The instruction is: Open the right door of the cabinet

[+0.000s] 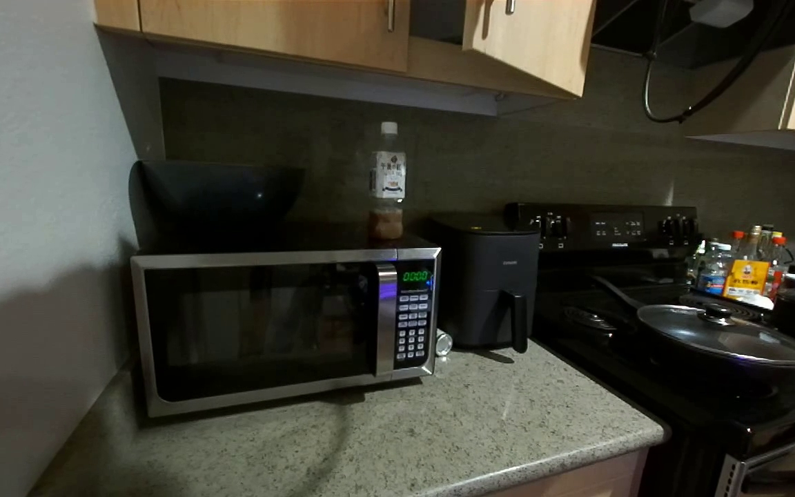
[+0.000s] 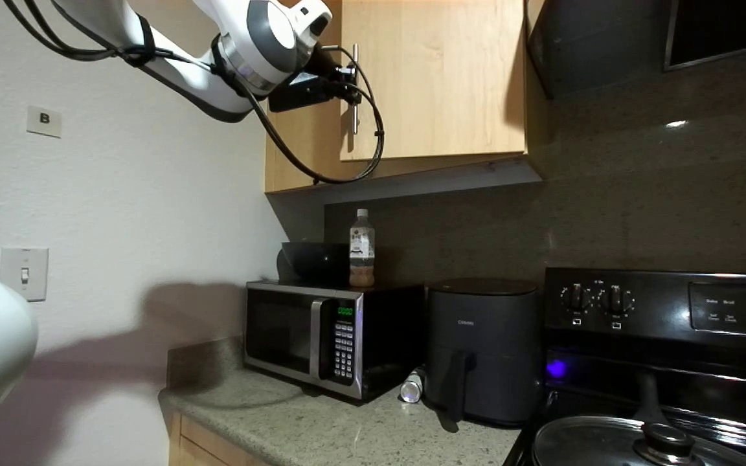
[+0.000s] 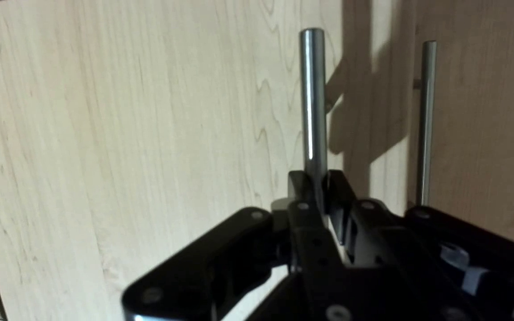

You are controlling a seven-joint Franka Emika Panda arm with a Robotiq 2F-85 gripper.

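The right door (image 1: 532, 48) of the light tan cabinet (image 1: 273, 34) stands partly open in an exterior view, with a dark gap beside the left door. The right door (image 2: 434, 81) and cabinet (image 2: 298, 158) also show in an exterior view, with the arm at the door's left edge. My gripper (image 2: 350, 87) is at the silver bar handle (image 2: 355, 120) there. In the wrist view, my gripper (image 3: 315, 187) is shut around the handle (image 3: 314, 102), one finger on each side. The right door (image 3: 150, 133) fills the left of that view. The handle's lower part is hidden by the gripper.
The left door's handle (image 3: 426, 120) is close by in the wrist view. Below the cabinet are a microwave (image 1: 266, 324), a bottle (image 1: 388, 179), a dark bowl (image 1: 218, 193) and an air fryer (image 1: 491, 276). A range hood (image 2: 606, 52) and a stove (image 2: 612, 310) stand to the right.
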